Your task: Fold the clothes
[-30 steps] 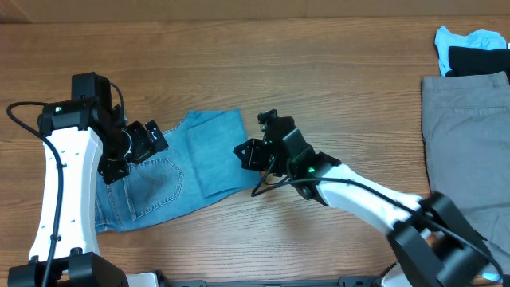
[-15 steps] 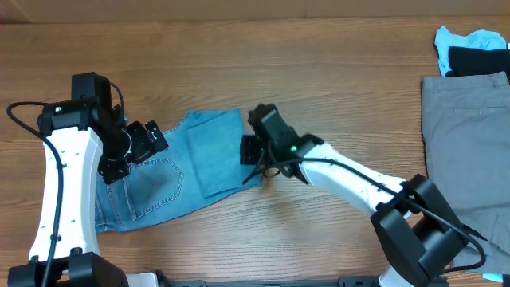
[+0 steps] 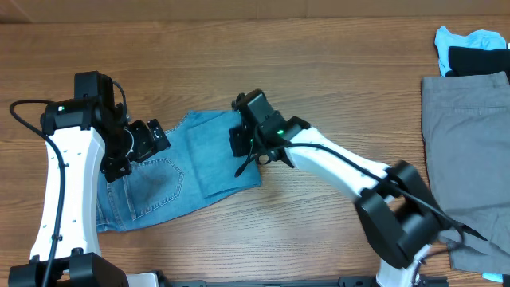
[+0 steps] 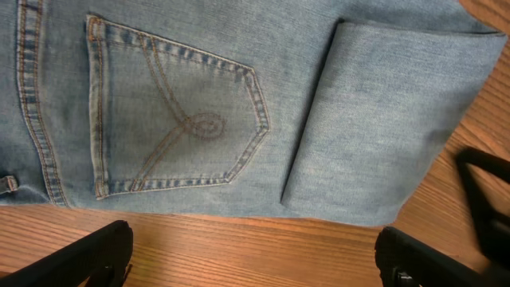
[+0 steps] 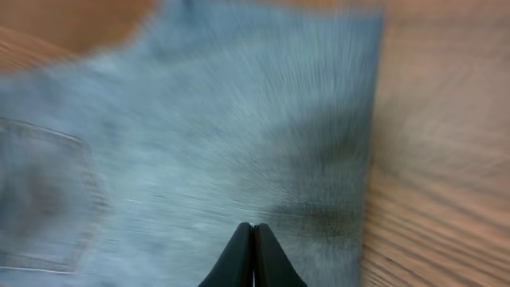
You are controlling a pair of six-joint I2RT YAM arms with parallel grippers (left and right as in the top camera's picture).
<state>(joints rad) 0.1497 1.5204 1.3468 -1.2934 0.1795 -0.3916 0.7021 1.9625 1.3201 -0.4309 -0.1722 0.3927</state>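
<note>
The brown wooden table carries a grey cloth garment at its right edge. Left of centre lie the folded light blue denim jeans, stitched pocket up. The left gripper hovers above their left part, jaws spread wide and empty. The right gripper, jaws pressed together on nothing, is over their right folded part.

Overhead straight down on table, wrist views close over the jeans — seen in all three

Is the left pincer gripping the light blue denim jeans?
No, the left pincer stands wide open with nothing in it, and the light blue denim jeans lie flat beyond it.
</note>
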